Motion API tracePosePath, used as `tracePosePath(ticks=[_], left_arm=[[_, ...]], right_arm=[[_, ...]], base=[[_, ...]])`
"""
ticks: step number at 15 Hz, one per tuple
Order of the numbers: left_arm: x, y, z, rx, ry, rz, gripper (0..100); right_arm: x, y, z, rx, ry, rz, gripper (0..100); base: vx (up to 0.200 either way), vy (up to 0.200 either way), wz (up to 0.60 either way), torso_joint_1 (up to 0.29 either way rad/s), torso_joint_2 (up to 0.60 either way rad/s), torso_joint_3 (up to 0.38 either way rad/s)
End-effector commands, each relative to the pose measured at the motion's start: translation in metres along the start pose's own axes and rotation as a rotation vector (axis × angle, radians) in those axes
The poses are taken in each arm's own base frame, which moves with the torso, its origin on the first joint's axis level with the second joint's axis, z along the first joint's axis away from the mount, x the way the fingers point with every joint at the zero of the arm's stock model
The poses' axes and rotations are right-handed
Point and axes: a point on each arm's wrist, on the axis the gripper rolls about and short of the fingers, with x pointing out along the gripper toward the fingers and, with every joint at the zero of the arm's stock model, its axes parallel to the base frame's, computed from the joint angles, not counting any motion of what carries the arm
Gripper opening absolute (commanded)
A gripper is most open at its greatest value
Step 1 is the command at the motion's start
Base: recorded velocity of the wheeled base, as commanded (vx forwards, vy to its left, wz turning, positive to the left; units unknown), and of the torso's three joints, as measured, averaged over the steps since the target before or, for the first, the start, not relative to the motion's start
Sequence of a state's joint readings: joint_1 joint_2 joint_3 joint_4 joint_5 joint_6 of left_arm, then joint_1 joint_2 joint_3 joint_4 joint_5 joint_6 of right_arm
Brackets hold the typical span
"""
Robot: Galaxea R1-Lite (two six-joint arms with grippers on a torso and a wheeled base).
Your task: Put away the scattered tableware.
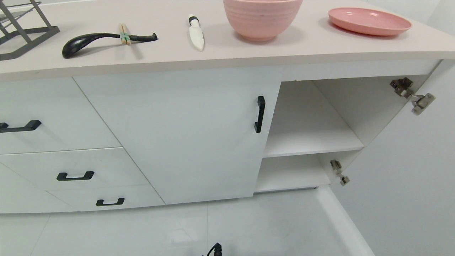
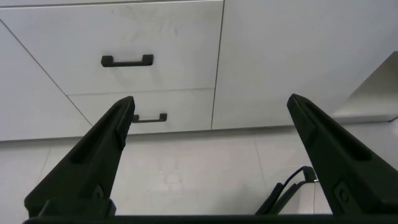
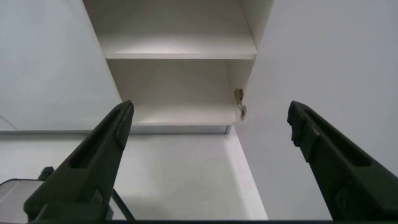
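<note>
Worktop: one each bowl, plate, spoon, knife, chopstick pair.

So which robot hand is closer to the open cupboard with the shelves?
The right. The right gripper sits low in front of the open cupboard, facing its shelves. The left gripper is farther left, facing the drawers.

Matt pink bowl, glossy black spoon, shiny metal hinge.

Head camera overlooks the cabinet; wrist cameras face it low.
</note>
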State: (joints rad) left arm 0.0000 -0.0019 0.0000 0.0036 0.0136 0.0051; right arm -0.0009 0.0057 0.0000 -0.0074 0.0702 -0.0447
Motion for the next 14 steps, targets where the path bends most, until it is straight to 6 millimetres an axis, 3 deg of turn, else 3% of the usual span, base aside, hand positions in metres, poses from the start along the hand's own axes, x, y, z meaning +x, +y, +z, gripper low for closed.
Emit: tracePosePath(ticks=[1,4,7,14], left_arm=[[0.0001,0.0001,0.0001,-0.002,0.001,0.003,100],[0.0001,0.0001,0.0001,-0.002,0.001,0.003,100],[0.0001,0.0001,0.0001,-0.002,0.001,0.003,100],[0.0001,0.0000,-0.0001,-0.002,0.003,0.002,100]], right_arm=[[0.0001,-0.0001,-0.0003,0.028,0.005,-0.005,100],[0.0001,-0.0001,-0.0004,0.048,0.006,-0.005,100],[0.0001,-0.0001,-0.0004,0.048,0.006,-0.003,100],[0.0001,-0.0001,-0.0004,0.048,0.006,-0.003,100]], base=[[-0.200,0.000,0.00,-0.002,0.01,0.002],[-0.200,0.000,0.00,0.006,0.00,-0.004],[0.000,0.000,0.00,0.000,0.00,0.000],[0.200,0.000,0.00,0.004,0.00,0.000]])
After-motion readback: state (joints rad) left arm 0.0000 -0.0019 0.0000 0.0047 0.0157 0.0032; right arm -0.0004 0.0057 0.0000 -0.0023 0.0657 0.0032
